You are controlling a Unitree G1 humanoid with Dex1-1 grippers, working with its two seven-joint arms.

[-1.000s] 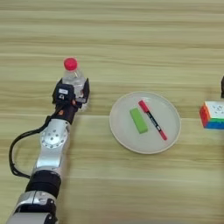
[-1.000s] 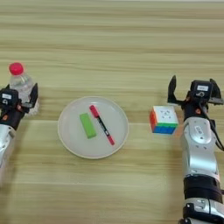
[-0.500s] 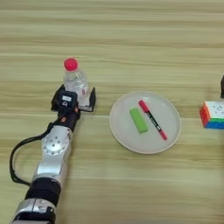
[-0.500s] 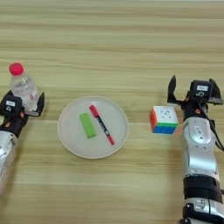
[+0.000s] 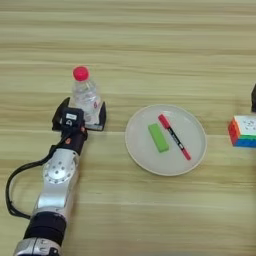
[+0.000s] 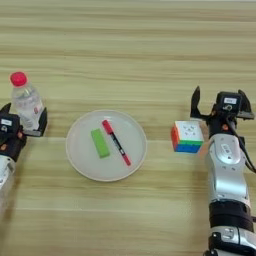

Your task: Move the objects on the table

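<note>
Objects lie spread across the wide light wooden desk (image 5: 150, 40) with its horizontal grain stripes. Largest of them is the round beige plate (image 5: 192, 157) near the middle, shallow and plain, with a small green rectangular block (image 5: 158, 137) lying flat on its left half and a thin red-and-black pen (image 5: 174, 136) lying slantwise just beside the block, red cap end toward the far rim. To the left stands the clear plastic bottle with a red cap (image 5: 84, 95), upright, its ribbed body see-through; the left hand (image 5: 79, 113) is at its base, black fingers spread to either side of the bottle and not closed on it. Well to the right of the plate sits the multicoloured puzzle cube (image 6: 187, 136), white on top with red, green and blue faces. Just right of the cube the right hand (image 6: 218, 102) rests with its fingers splayed apart, grasping nothing.
</note>
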